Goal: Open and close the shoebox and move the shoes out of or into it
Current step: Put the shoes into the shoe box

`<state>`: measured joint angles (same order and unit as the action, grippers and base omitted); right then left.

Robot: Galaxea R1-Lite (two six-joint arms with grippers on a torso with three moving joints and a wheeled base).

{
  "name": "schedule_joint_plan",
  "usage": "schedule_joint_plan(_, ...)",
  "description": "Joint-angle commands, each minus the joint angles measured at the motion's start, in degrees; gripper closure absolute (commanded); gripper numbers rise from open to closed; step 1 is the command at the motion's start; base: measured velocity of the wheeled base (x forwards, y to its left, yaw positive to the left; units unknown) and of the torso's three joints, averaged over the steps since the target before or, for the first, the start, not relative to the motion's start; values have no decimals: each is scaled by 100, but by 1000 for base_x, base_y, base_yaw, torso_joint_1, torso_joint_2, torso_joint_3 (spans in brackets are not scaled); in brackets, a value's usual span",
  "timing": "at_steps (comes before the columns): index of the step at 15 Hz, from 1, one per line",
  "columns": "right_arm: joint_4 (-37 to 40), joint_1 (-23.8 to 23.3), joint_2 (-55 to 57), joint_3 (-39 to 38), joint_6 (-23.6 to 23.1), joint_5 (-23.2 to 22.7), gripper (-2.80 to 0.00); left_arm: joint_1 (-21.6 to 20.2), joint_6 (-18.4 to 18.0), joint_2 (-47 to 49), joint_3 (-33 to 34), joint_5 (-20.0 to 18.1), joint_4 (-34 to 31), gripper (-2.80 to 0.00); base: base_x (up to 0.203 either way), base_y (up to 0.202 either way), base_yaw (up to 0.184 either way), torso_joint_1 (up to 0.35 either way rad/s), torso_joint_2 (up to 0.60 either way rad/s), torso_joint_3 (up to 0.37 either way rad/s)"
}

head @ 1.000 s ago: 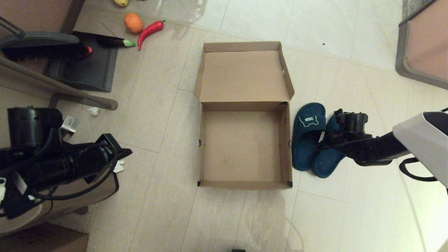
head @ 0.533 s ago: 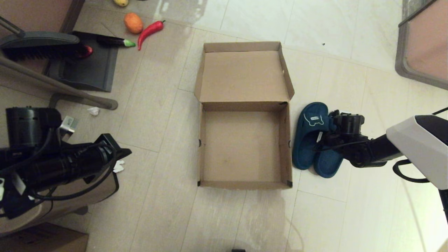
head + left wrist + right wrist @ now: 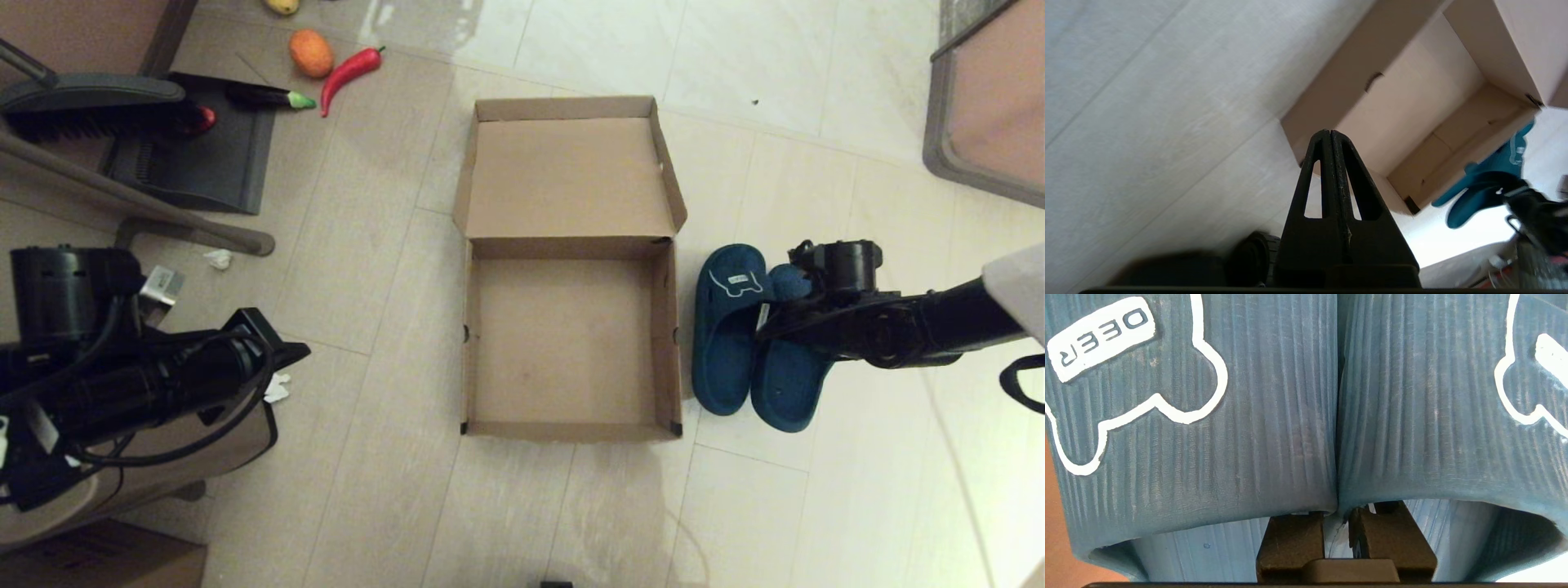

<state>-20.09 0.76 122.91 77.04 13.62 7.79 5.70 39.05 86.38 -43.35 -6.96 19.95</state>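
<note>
Right gripper at centre right had its jaws clamped on the shoes beside the open shoebox; left gripper, lower left, jaws together

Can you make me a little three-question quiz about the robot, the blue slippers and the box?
1. True or false: the shoebox has its lid open.
2. Where are the shoes? A) inside the box B) beside the box, on its right C) on the lid
3. Fill in: the right gripper has its jaws shut on the ____ sides of both shoes' straps.

Key: 1 true. 2 B. 3 inner, one jaw tucked under each strap where the two straps meet. The left gripper waits shut, away from the box.
</note>
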Motion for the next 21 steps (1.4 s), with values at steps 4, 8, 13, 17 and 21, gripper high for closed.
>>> schedule_joint_plan(4, 1163, 375, -1876, -267, 361, -126, 0, 54, 42, 63, -16, -7, 27, 0, 0, 0, 0, 0, 0, 0)
schedule_joint_plan(8, 2025, 1197, -2715, -270, 645, -119, 0, 54, 59, 259, -22, -14, 53, 0, 0, 0, 0, 0, 0, 0)
schedule_joint_plan(13, 2207, 2736, -2332, -287, 716, 425, 0, 47, 34, 641, -231, 8, 259, 0, 0, 0, 0, 0, 0, 0)
schedule_joint_plan(17, 1875, 3404, -1119, 192, 711, 932, 0, 0, 35, 617, -429, 9, 264, 0, 0, 0, 0, 0, 0, 0)
schedule_joint_plan(21, 1598, 3443, 11, 1466, 609, 1437, 0, -34, 42, 585, -358, 11, 264, 0, 0, 0, 0, 0, 0, 0)
